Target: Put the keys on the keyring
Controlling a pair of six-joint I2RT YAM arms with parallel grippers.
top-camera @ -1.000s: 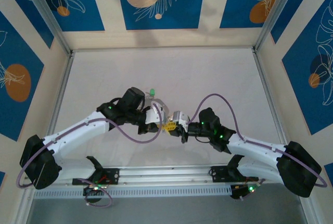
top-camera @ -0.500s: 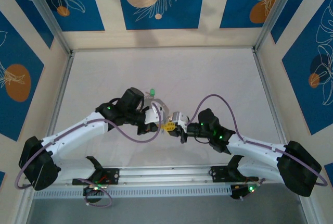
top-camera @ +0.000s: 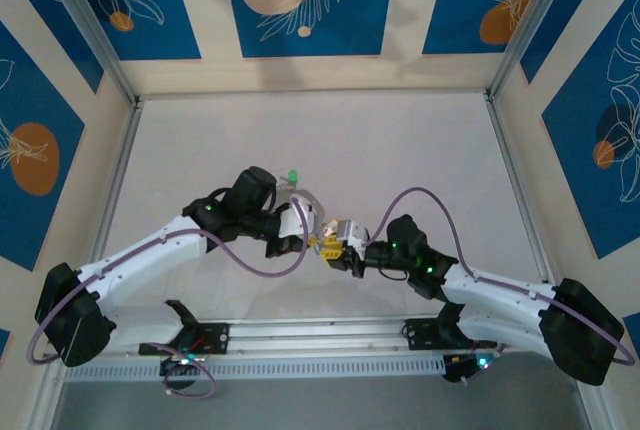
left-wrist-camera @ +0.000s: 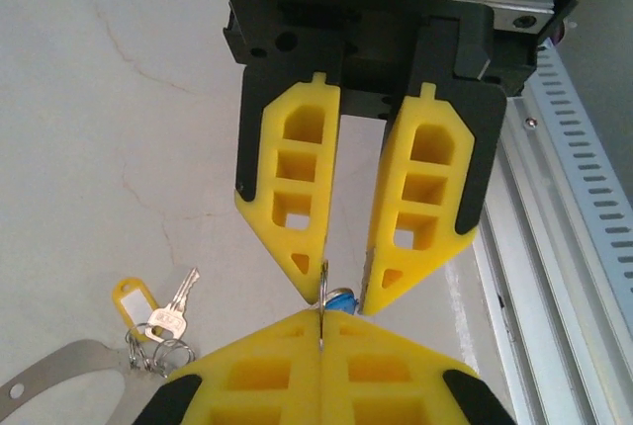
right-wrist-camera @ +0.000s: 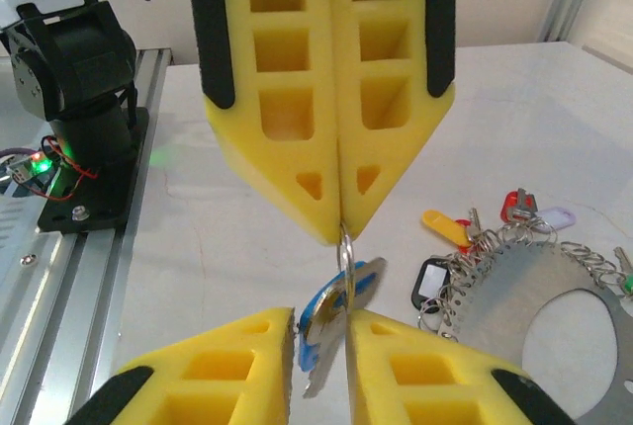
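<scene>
Two yellow-fingered grippers meet tip to tip, well above a pale table (top-camera: pixel 330 140). Your left gripper (right-wrist-camera: pixel 341 232) is clenched on the small split ring of a blue-tagged key (right-wrist-camera: pixel 334 298), which hangs just below its fingertips. Your right gripper (right-wrist-camera: pixel 321 321) has its fingers parted, one on each side of the blue tag and not clearly pressing it.

What could go wrong: the two sets of fingertips are almost touching. Any advance could knock them together and twist the key out of line. The left pinch holds only a thin wire edge, so a sideways nudge from your right fingers could make the key slip and drop to the table. If your right fingers close on the slick tag rather than the metal, expect the key to swivel.

The keyring (right-wrist-camera: pixel 499 301), a broad grey metal hoop, lies flat on the table off to one side of the fingers, near them but apart. Keys (right-wrist-camera: pixel 445 225) with yellow, red and white tags already hang on it. They sit on the part nearest the fingers and crowd the approach.
</scene>
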